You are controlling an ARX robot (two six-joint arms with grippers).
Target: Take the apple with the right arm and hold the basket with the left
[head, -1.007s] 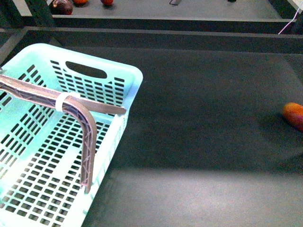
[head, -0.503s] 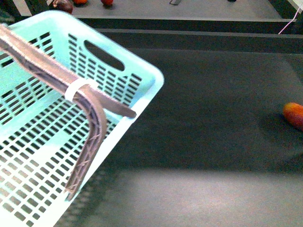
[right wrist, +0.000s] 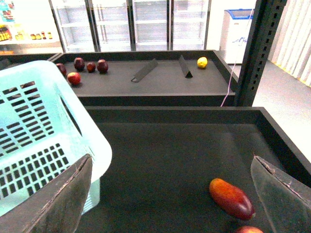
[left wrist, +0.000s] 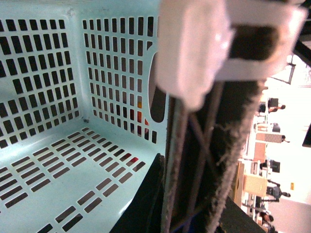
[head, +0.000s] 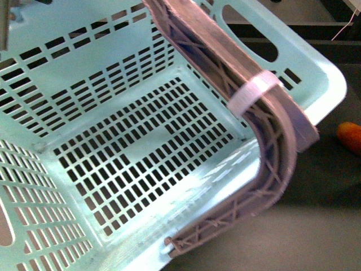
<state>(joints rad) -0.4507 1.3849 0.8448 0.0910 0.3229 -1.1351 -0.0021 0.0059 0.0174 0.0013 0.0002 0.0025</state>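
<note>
You see the basket (head: 321, 84) tilted, filling the front view; the left hand is closed on its handle. The apple (right wrist: 250, 229) lies on the tabletop (right wrist: 160, 160), just beside a long fruit (right wrist: 232, 199) at the basket's 3 o'clock. The right hand (right wrist: 171, 167) is spread, empty.

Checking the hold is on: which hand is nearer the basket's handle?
Left. The left hand is closed on the handle. The right hand hangs open over the dark tray, beside the basket and not touching it.
</note>
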